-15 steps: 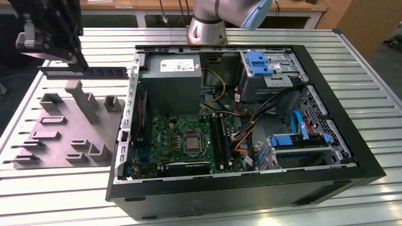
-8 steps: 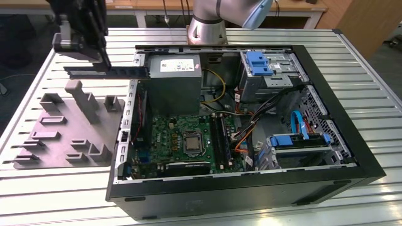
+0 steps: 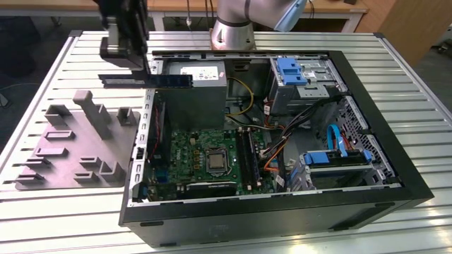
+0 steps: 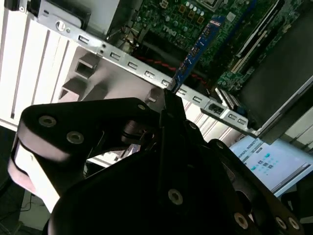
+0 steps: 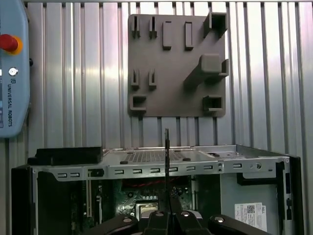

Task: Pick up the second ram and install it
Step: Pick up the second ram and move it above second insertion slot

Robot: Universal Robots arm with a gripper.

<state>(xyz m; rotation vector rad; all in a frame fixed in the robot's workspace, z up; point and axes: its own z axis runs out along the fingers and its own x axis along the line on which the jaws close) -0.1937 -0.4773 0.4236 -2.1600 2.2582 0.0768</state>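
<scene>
Claw (image 3: 143, 74) grips the second ram (image 3: 173, 80) over the case wall (image 3: 148, 121), free air around.

In the exterior view the fixture tray (image 3: 71, 153) lies on the counter (image 3: 395, 53) at nine o'clock of the computer case (image 3: 268, 217). The second ram (image 3: 173, 80) hangs over the case's eleven o'clock corner.
</scene>
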